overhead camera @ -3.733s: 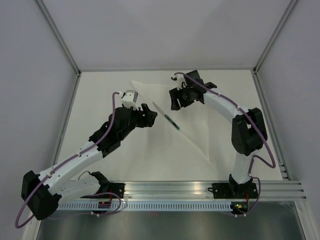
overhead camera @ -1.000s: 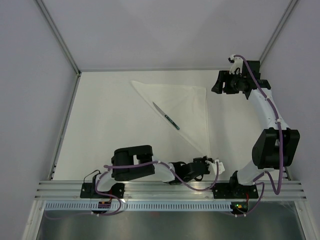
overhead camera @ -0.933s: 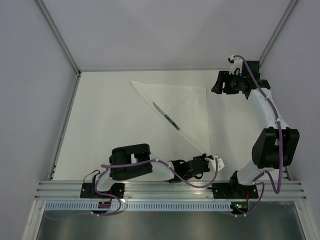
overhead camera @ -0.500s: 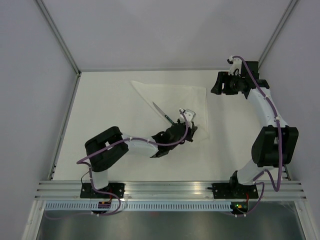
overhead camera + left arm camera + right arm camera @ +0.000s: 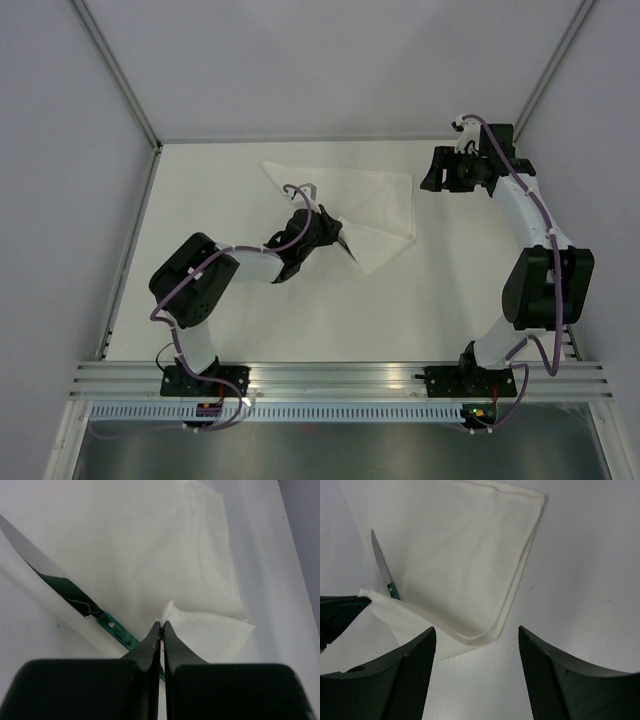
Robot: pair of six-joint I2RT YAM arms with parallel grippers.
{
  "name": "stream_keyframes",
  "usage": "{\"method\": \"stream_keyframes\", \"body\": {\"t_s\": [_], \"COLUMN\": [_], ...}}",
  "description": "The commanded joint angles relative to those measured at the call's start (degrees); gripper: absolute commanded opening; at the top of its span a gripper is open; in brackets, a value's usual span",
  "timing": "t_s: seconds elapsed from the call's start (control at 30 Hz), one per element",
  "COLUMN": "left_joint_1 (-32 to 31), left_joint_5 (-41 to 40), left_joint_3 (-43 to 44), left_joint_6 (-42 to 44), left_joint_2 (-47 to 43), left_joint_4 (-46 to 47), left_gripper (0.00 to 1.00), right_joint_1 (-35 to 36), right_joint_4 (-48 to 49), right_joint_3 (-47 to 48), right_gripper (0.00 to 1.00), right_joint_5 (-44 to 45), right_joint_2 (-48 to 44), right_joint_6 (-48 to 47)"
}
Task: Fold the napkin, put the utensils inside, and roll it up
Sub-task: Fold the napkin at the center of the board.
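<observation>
The step in hand is judged to be the wrapping of the napkin [image 5: 383, 196] over the utensil: the fold into a triangle appears done, the knife [image 5: 75, 597] is already laid on the cloth, and rolling has not yet properly begun. The left hand [image 5: 162, 625] is closed tight on one corner of the napkin, a small tuft of white cloth being pinched between its fingertips and held above the handle end of the knife, so that the near part of the cloth is doubled back over itself. The right hand [image 5: 436, 170] is seen with its fingers spread wide and empty, hovering over the desk [image 5: 220, 190] just beyond the napkin's far right corner, apart from the cloth. The napkin is spread toward the far middle of the desk. The knife is laid on it close along its long slanted edge; in the top view its long axis runs diagonally, the silvery blade tip pointing to the far left and the teal handle to the near right, partly hidden under the left hand. The next move is judged to call for the pinched corner to be laid down across the knife and released, the cloth then being rolled crosswise to the knife's axis, with the far side perhaps steadied by the right hand so that the knife is not dragged out.
</observation>
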Motion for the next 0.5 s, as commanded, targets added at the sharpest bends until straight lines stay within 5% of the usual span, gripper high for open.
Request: {"method": "stream_keyframes", "body": {"t_s": [0.0,0.47], "left_joint_1": [3.1,9.4], "left_joint_5": [3.8,6.0], "left_joint_3": [1.9,9.5], "left_joint_6": [-4.0,-3.1], "left_joint_2": [1.0,5.2], "left_joint_4": [0.6,-4.7], "left_gripper": [0.02,0.02], "right_joint_1": [0.5,1.3], "right_joint_4": [-0.4,-0.9], "right_joint_3": [1.4,1.8], "right_gripper": [0.72,0.72], "right_joint_5": [-0.4,0.2], "right_joint_2": [0.4,1.4], "right_joint_6": [0.3,-0.2]}}
